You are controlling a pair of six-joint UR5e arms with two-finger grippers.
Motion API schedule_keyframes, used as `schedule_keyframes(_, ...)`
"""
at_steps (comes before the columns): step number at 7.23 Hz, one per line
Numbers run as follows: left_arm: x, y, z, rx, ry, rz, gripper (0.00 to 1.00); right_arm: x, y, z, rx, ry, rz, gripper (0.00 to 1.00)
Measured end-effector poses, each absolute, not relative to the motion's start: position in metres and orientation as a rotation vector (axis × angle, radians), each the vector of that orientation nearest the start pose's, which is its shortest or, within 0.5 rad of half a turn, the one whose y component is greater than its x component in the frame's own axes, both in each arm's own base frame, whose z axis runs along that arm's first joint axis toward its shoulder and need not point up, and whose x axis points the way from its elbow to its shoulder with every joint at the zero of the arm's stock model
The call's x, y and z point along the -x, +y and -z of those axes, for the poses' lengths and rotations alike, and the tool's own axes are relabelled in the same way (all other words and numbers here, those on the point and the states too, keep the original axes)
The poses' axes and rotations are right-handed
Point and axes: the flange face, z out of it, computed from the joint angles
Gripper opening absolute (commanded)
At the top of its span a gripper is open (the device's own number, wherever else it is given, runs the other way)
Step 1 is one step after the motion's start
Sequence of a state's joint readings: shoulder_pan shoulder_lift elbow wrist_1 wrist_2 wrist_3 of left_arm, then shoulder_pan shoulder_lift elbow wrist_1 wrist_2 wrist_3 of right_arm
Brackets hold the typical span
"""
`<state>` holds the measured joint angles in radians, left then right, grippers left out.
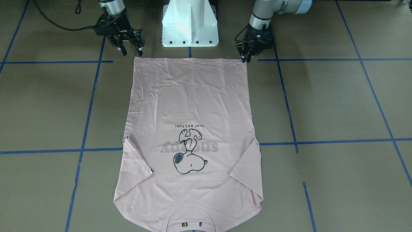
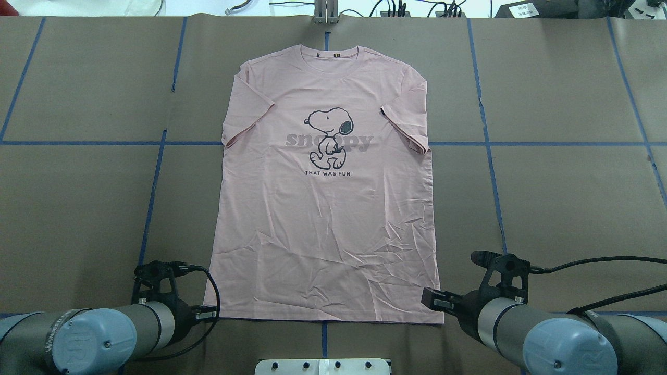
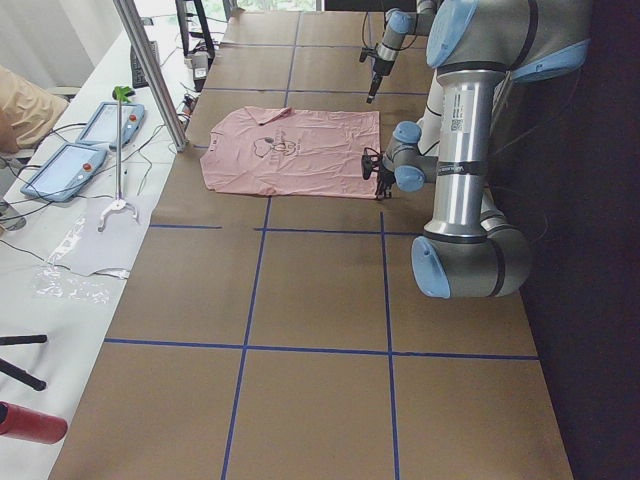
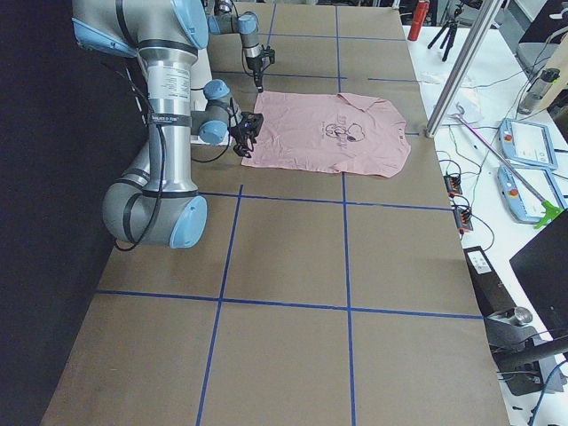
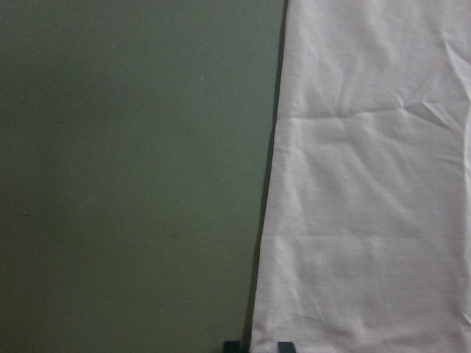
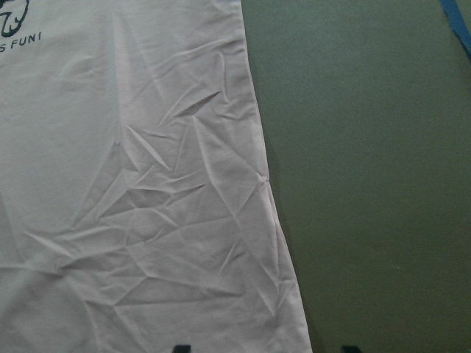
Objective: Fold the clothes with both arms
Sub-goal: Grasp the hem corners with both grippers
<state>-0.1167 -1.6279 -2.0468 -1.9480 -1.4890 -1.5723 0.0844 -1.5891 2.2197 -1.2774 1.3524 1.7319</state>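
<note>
The pale pink T-shirt (image 1: 193,96) lies flat and print-up on the brown worktop (image 1: 338,103). Its hem is toward the robot, its collar at the far side, and both short sleeves are folded in over the body. The right gripper (image 1: 132,51) hangs just at one hem corner with its jaws spread wide. The left gripper (image 1: 245,58) stands at the other corner with its jaws only narrowly parted, and neither has cloth in its grasp. The likeliest failure is a bad pinch. A jaw could close on the top layer alone or slip off the very edge, so that one corner rises while the other stays down and the shirt skews. The creases across the lower body could also be pressed into the fold. The overhead view hides both grippers behind their own wrists, whereas the front-facing view shows the finger spacing plainly. The wrist views show each pair of fingertips (image 5: 283,346) (image 6: 180,347) straddling the shirt's side edge. How high the tips sit above the cloth I cannot tell.
</note>
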Motion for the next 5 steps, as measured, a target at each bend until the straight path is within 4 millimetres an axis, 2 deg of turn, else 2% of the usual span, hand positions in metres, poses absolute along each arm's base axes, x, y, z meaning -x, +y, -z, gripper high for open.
schedule_keyframes(2,-0.484,-0.196,-0.370,-0.125,0.905,0.141,0.00,0.433,-0.191,-0.336,-0.166,-0.930,-0.325,0.71)
schedule_keyframes(3,-0.485,-0.195,-0.369,-0.125,0.906,0.140,0.00,0.434,-0.189,-0.336,-0.164,-0.929,-0.324,0.58)
schedule_keyframes(5,-0.483,-0.195,-0.365,-0.125,0.916,0.139,0.00,0.442,-0.176,-0.339,-0.148,-0.916,-0.371,0.48)
